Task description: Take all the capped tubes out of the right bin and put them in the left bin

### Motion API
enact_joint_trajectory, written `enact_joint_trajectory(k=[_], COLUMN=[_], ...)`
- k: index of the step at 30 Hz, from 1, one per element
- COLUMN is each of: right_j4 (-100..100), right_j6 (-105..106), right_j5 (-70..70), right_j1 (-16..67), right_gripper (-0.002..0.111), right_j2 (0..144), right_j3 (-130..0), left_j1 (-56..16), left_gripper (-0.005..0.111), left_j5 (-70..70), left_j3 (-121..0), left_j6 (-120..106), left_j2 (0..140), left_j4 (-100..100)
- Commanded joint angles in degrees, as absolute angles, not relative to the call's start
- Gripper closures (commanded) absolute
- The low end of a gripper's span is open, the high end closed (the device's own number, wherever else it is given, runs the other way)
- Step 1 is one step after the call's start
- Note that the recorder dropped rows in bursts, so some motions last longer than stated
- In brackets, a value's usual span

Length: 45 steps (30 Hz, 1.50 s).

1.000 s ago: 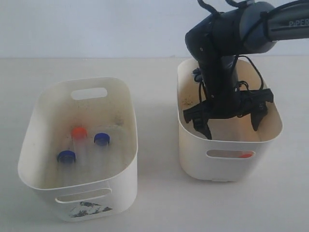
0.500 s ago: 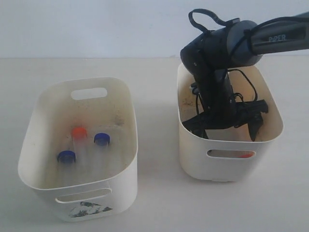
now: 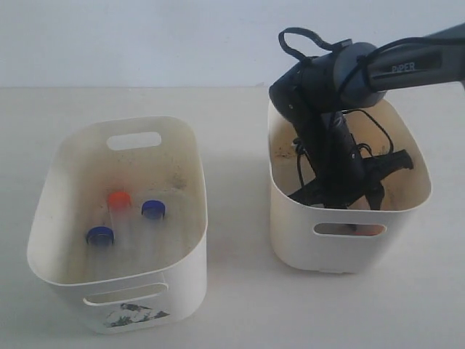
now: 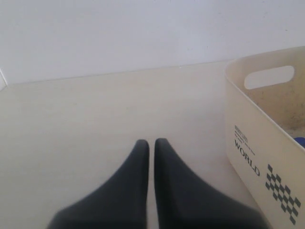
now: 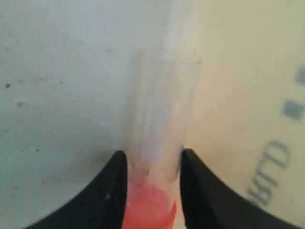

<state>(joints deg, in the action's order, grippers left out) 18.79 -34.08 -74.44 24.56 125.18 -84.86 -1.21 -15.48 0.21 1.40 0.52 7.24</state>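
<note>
A pale matt table (image 3: pixel 232 316) runs back to a plain white wall (image 3: pixel 145 36). Two cream bins stand on it, well apart.

The right gripper (image 5: pixel 153 155) is down inside the right bin (image 3: pixel 290 233). Its black fingers (image 5: pixel 112 191) stand on either side of a tube (image 5: pixel 159 109), and the jaws are still closing on it. They are low on the clear body, just above the cap (image 5: pixel 148 212). The tube sits close beside an inner wall with blurred grey print (image 5: pixel 269 176). Whether it rests on the speckled floor or is just off it I cannot tell. In the exterior view the arm leans in over the far rim and hides most of the inside. A hint of orange shows through the near slot (image 3: pixel 350 229).

The left bin (image 3: pixel 182 283) holds three tubes, grouped near the middle of its grimy floor. An orange cap (image 3: pixel 119 198) is farthest, a blue cap (image 3: pixel 153 209) is just right of it, and a second blue one (image 3: pixel 100 235) is nearer and to the left. Their clear bodies are hard to make out. A torn dark sticker (image 3: pixel 134 313) sits under this bin's near slot.

The left gripper (image 4: pixel 151 141) hangs over bare table beside the left bin's outer wall. Its fingers are drawn almost tip to tip with nothing between them.

The tube between the right gripper's fingers is small, straight-sided and transparent, and it looks empty. Its cap is round and orange-red.
</note>
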Motion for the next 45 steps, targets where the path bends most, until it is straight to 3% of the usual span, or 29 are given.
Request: enact_joint_trajectory(k=[1,7,31,34,40,45], right_j4=[12.58,12.49,15.76,15.98,15.98,17.25], right_j6=[-32.79,-32.65,-33.72,-33.71,-35.65,-37.61], right_j5=[-69.96,-69.96,-69.96,-69.96,-69.96,-69.96], right_j1=[24.51,24.51,24.51,24.51,24.51,24.51], right_gripper=[0.087,0.108,0.108,0.099,0.055,0.051], right_j2=[126.45,126.45,115.27,115.41,117.3,118.98], right_j3=[-84.04,-84.04,-84.15,-84.15,-84.05,-84.05], left_j1=[-1.14,-1.14,-1.14,-1.14,-1.14,-1.14], left_gripper=[0.102,0.102,0.102,0.102,0.102,0.102], left_j5=[-14.94,-14.94,-14.94,-14.94,-14.94,-14.94], left_j3=[0.0,0.0,0.0,0.0,0.0,0.0], left_j6=[2.06,2.06,2.06,2.06,2.06,2.06], left_j2=[0.42,0.42,0.42,0.42,0.42,0.42], left_j4=[6.6,6.6,6.6,6.6,6.6,6.6])
